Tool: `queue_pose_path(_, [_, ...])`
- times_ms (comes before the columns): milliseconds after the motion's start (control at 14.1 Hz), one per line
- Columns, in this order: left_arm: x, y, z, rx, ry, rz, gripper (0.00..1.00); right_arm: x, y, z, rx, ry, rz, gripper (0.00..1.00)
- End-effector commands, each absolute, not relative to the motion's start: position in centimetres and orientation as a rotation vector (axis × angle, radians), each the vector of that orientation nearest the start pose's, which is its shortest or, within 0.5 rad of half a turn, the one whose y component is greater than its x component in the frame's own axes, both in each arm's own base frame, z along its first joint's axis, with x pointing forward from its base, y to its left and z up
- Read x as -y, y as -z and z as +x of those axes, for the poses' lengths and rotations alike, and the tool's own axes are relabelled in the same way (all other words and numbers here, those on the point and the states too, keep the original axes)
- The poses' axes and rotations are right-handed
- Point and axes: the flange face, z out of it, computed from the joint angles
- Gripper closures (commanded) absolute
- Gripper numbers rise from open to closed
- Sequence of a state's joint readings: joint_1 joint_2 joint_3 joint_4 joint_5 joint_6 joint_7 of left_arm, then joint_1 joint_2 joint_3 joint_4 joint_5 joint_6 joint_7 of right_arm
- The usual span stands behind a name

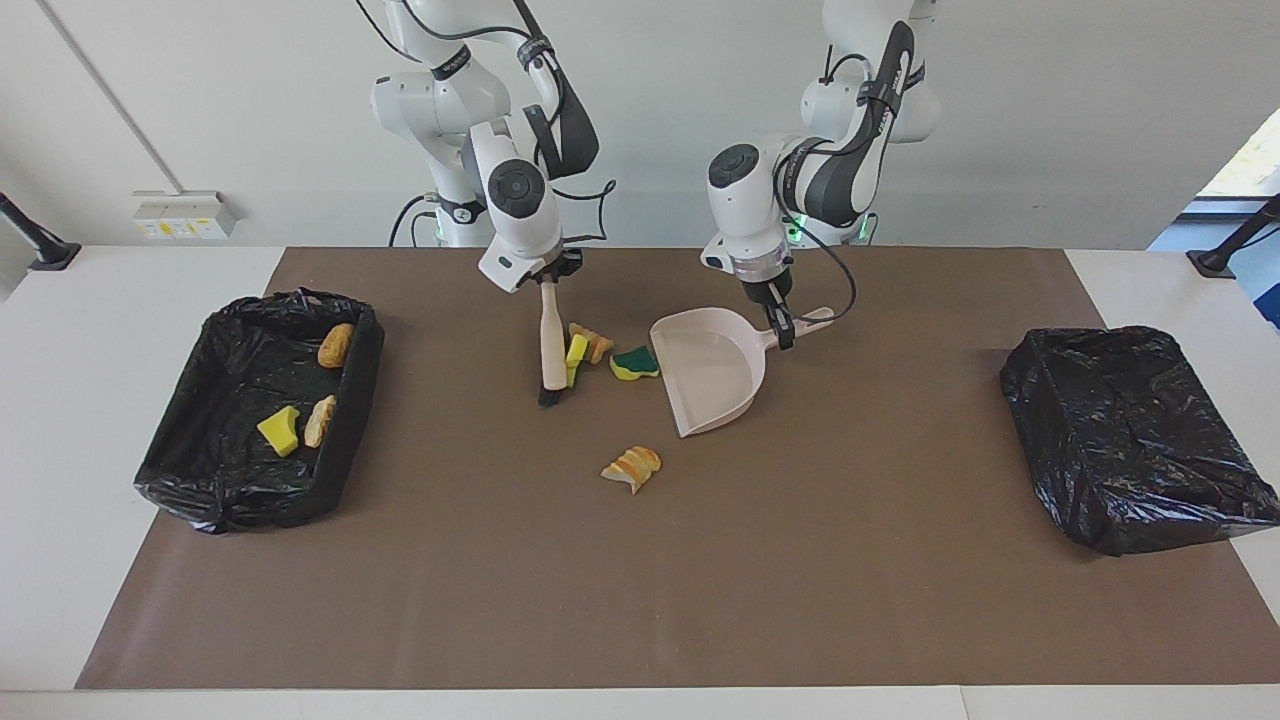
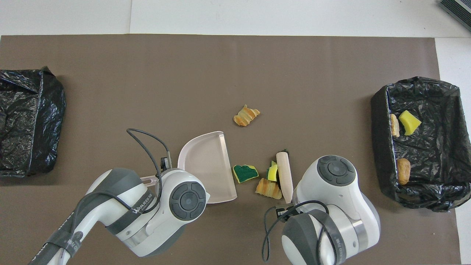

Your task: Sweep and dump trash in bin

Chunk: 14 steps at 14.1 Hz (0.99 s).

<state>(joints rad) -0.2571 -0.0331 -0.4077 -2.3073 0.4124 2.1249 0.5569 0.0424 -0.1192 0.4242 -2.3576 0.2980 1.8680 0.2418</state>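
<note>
My right gripper (image 1: 548,284) is shut on the handle of the beige brush (image 1: 549,348), whose bristles touch the mat. Against the brush lie a yellow sponge bit (image 1: 576,350) and a bread piece (image 1: 596,343). A green-topped sponge bit (image 1: 634,363) sits at the mouth of the beige dustpan (image 1: 708,372). My left gripper (image 1: 778,330) is shut on the dustpan's handle. Another bread piece (image 1: 632,467) lies alone, farther from the robots. The open bin (image 1: 348,425), lined in black, holds two bread pieces and a yellow sponge bit. From overhead, both wrists hide the grippers.
A second black-bagged bin (image 1: 1135,435) sits at the left arm's end of the table. A brown mat (image 1: 640,600) covers the table. Overhead, the brush (image 2: 284,176) and dustpan (image 2: 208,165) show between the arms.
</note>
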Motion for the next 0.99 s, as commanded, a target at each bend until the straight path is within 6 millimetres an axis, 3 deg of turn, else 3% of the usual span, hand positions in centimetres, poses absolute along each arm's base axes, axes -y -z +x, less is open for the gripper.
queue_pose_path(0, [28.6,-34.9,38.2,-1.854,-0.197,-2.035,1.00,-23.8,-34.6,38.4,0.091,-0.622,-2.883,1.00])
queue_pose_path(284, [28.8,-34.9,38.1,-1.860,-0.194,-2.029,1.00,-26.3,-35.2,39.2,0.001,-0.604,-2.702,1.00])
queue_pose_path(710, [28.6,-34.6,38.7,-1.869,-0.183,-2.044,1.00,-29.3,-37.5,42.1,-0.115,-0.608,-2.481,1.00])
queue_pose_path(923, [27.8,-34.5,39.4,-1.842,-0.193,-2.106,1.00,-29.2,-39.3,42.5,-0.077,-0.636,-2.489,1.00])
